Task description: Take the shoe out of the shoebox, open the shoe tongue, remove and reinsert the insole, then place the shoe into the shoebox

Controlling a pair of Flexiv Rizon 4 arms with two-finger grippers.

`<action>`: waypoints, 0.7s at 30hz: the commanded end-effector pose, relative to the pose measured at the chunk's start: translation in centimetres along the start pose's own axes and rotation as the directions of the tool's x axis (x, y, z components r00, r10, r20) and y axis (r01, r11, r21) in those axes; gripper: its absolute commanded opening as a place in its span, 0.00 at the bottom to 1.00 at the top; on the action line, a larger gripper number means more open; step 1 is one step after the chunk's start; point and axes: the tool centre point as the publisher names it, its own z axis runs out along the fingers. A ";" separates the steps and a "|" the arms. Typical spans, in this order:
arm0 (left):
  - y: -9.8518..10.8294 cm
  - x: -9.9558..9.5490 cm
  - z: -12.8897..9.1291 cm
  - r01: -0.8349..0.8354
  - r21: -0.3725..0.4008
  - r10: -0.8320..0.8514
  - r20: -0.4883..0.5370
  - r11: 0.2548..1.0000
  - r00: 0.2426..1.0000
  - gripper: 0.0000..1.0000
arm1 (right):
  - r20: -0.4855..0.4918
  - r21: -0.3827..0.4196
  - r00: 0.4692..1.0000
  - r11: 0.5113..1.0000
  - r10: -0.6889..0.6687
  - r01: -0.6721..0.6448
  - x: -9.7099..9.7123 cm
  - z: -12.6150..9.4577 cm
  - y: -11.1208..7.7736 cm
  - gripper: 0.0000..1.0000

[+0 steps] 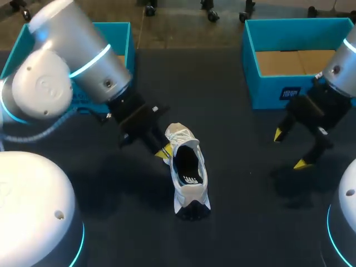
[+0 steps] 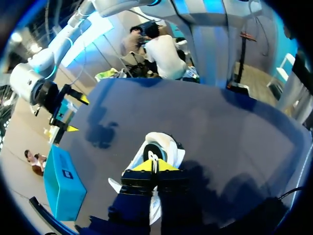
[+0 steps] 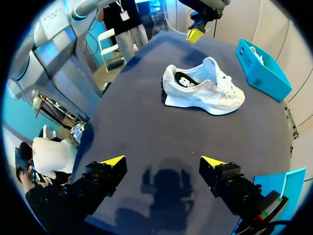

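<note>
Shoe (image 1: 187, 172) stands upright mid-table, outside the shoebox (image 1: 272, 92). Judged light, with a soft upper and stiffer sole; you should pinch tongue or collar. Left gripper (image 1: 163, 152): tips together in the air above the shoe, not touching it. Right gripper (image 1: 288, 149): spread wide, empty, well apart. Open table around the shoe; mind the shoebox wall.

Soft, even light falls from overhead. The dark matte table (image 1: 250, 189) shows no glare, only diffuse shadows; the right gripper (image 3: 162, 161) casts one directly beneath itself. The white shoe (image 1: 188, 169) stands out bright.
</note>
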 end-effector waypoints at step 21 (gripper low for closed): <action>0.0 -1.2 -0.8 -0.151 -0.041 0.126 -0.362 0.988 0.923 0.00 | 0.004 0.001 1.000 1.000 0.000 0.000 0.1 0.2 0.0 1.00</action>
